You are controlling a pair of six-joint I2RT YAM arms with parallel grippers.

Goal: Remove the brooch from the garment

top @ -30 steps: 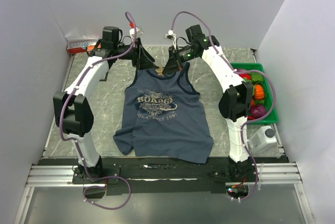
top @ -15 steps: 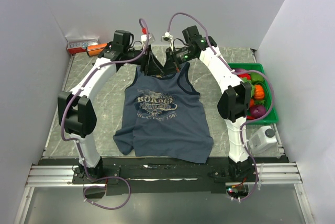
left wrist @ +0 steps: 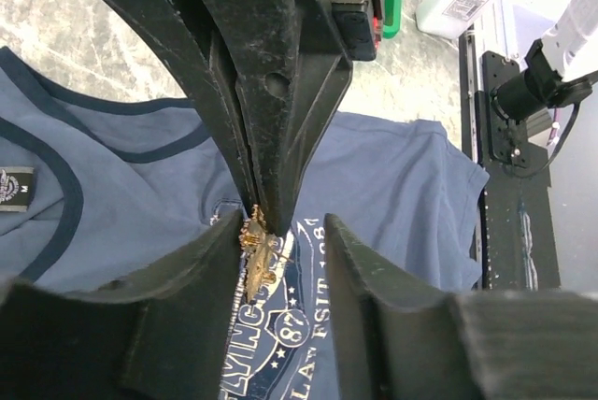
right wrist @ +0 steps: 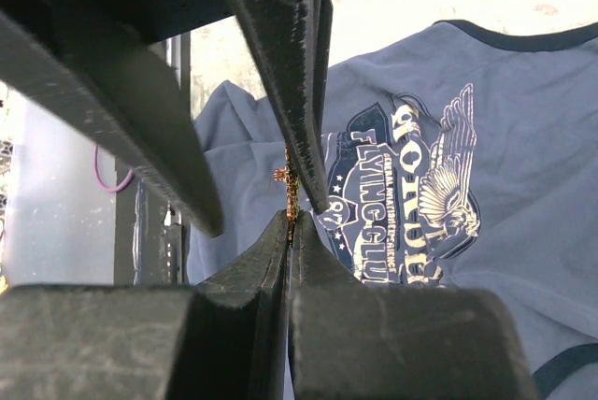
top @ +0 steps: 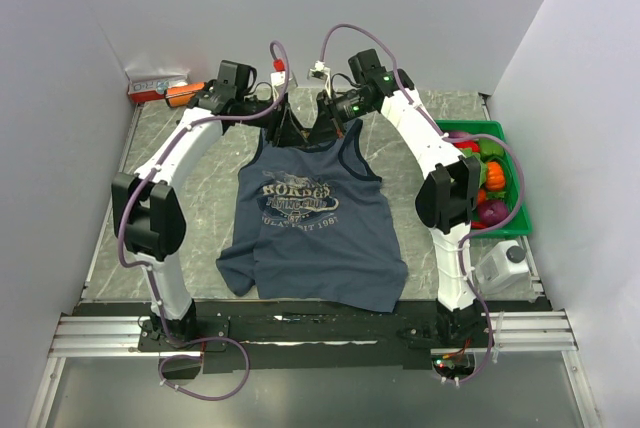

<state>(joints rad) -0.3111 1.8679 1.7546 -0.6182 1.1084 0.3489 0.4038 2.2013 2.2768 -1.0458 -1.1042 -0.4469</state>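
Observation:
The navy tank top (top: 315, 218) lies flat on the table, its print showing in the left wrist view (left wrist: 374, 185) and the right wrist view (right wrist: 420, 185). Both grippers meet above its neckline. My right gripper (right wrist: 291, 220) is shut on the tiny gold brooch (right wrist: 291, 196) and holds it above the fabric. In the left wrist view the brooch (left wrist: 260, 252) hangs from the right gripper's tips (left wrist: 254, 208), between the open jaws of my left gripper (left wrist: 283, 232), close to its left finger. In the top view the left gripper (top: 291, 128) and the right gripper (top: 322, 128) hide most of the brooch.
A green bin (top: 510, 148) of toy fruit stands at the right edge, with a white bottle (top: 505, 263) in front of it. An orange cylinder (top: 185, 94) and a red-white box (top: 150, 83) sit at the back left. A black rail (top: 300, 323) runs along the front.
The left arm has swung right, bringing its gripper up to the right gripper over the neckline. In the last half second the left gripper has moved down a little and partly closed.

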